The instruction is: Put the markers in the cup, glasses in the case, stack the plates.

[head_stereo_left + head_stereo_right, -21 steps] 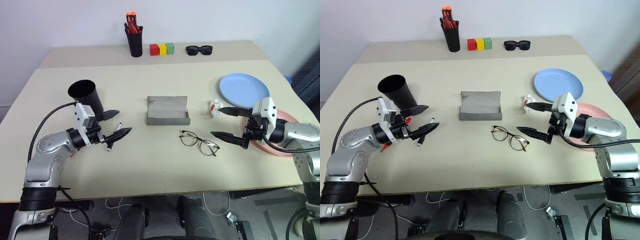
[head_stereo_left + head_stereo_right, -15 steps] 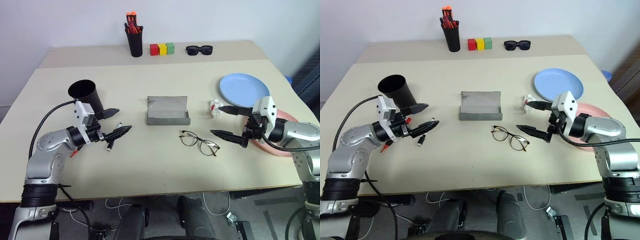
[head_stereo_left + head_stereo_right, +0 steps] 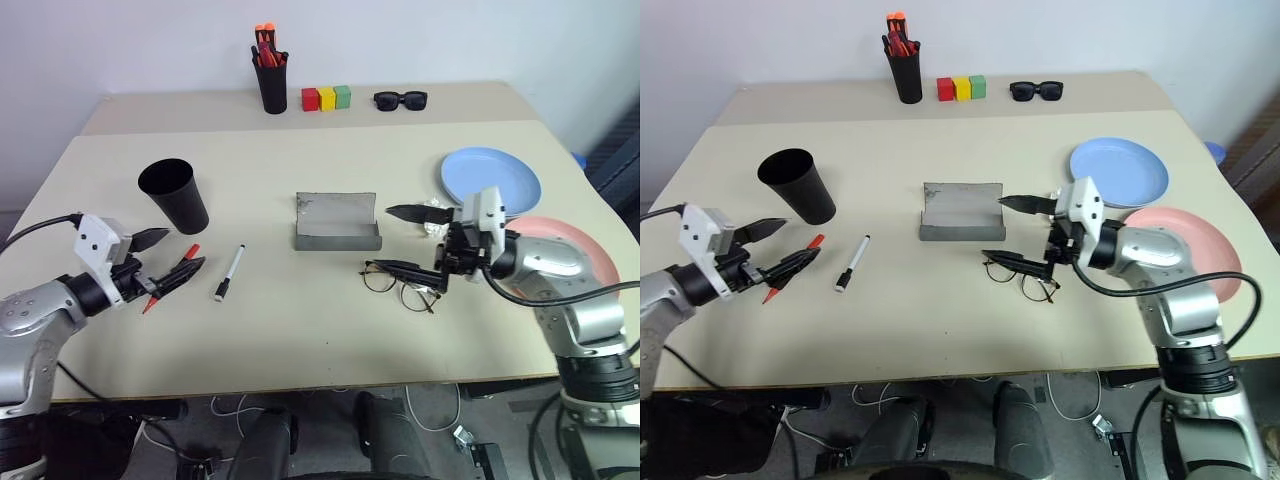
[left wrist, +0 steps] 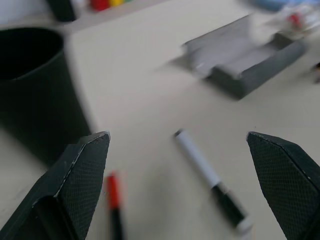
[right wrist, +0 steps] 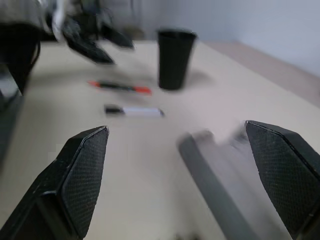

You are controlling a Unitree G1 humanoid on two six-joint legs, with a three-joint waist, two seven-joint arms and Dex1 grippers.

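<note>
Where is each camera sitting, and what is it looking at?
Head eyes: look down over the table; both arms show, left claw and right claw open.
Left wrist: looks between its own fingers at the white marker, red marker, cup and case.
Right wrist: looks across the table at both markers, the cup and the left claw.
Shared: markers and cup.

Left gripper (image 3: 168, 257) pulled back from frame centre-left to the far left edge, jaws still wide apart, now clear of the white marker (image 3: 229, 272) and sitting over the red-tipped marker (image 3: 170, 281), only the white one now lying uncovered. Right gripper (image 3: 409, 240) moved left from the pink plate (image 3: 572, 242) to just above the glasses (image 3: 400, 285), beside the case (image 3: 336, 223), jaws still spread.
</note>
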